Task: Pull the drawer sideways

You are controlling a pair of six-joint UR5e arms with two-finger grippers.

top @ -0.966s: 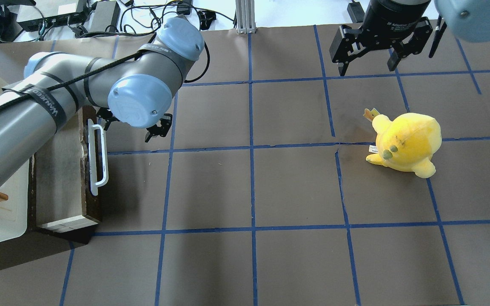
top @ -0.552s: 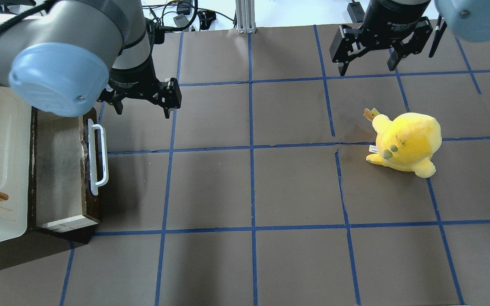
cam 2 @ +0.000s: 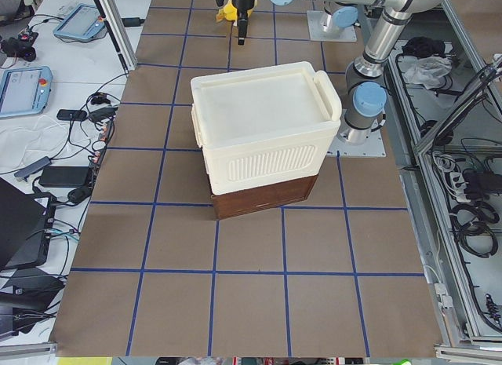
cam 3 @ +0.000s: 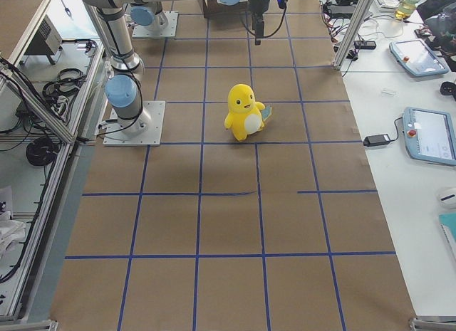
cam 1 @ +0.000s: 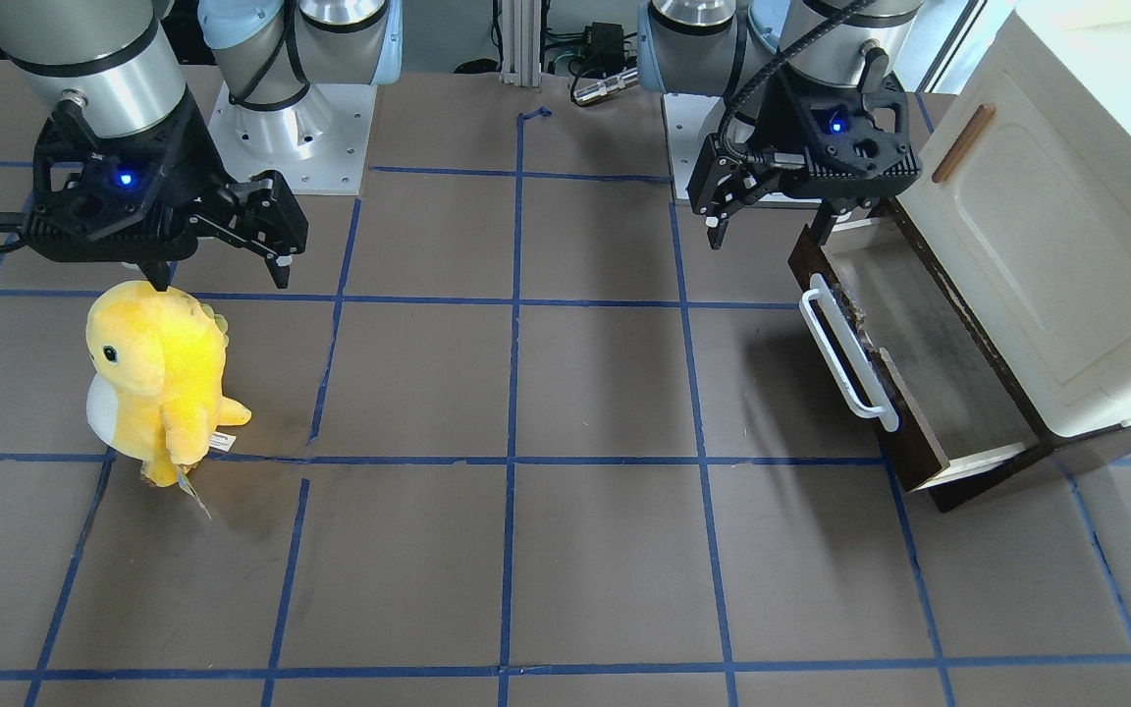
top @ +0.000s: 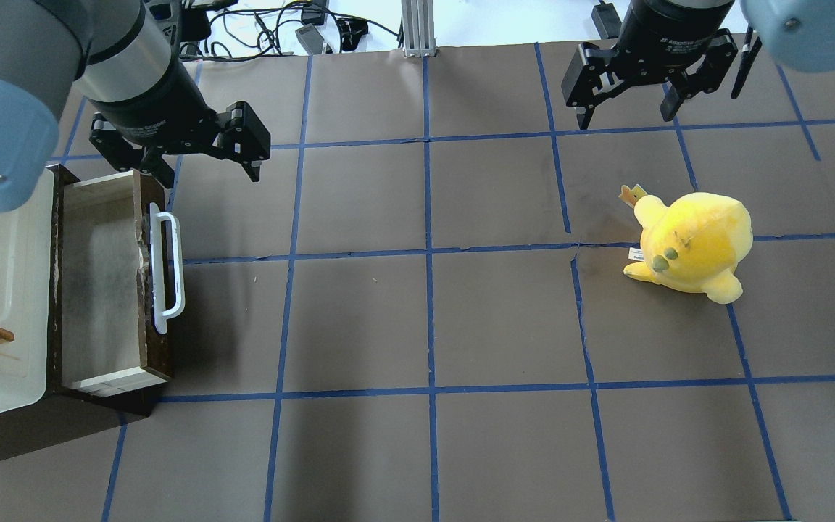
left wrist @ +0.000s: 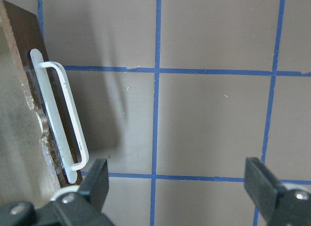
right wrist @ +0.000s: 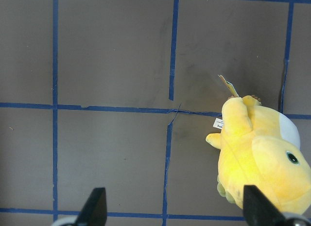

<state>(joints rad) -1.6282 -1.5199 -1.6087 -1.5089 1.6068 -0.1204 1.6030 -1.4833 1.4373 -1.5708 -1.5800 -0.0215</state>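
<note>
Drawer [top: 95,283] stands out; left gripper [top: 209,172] wide open, empty, by its far end. Risk: descending finger clips handle [top: 169,268], skews drawer. Right gripper [top: 624,119] open, empty.

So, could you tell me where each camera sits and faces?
Front-facing: across the table, facing the robot; left gripper, right gripper.
Overhead: behind robot, looking down; both grippers.
Exterior left: table end by cabinet; arm bases.
Exterior right: opposite end; plush, arm bases.
Left wrist: down onto handle; own fingers.
Right wrist: down onto plush; own fingers.
Overhead, front-facing share the drawer.
</note>
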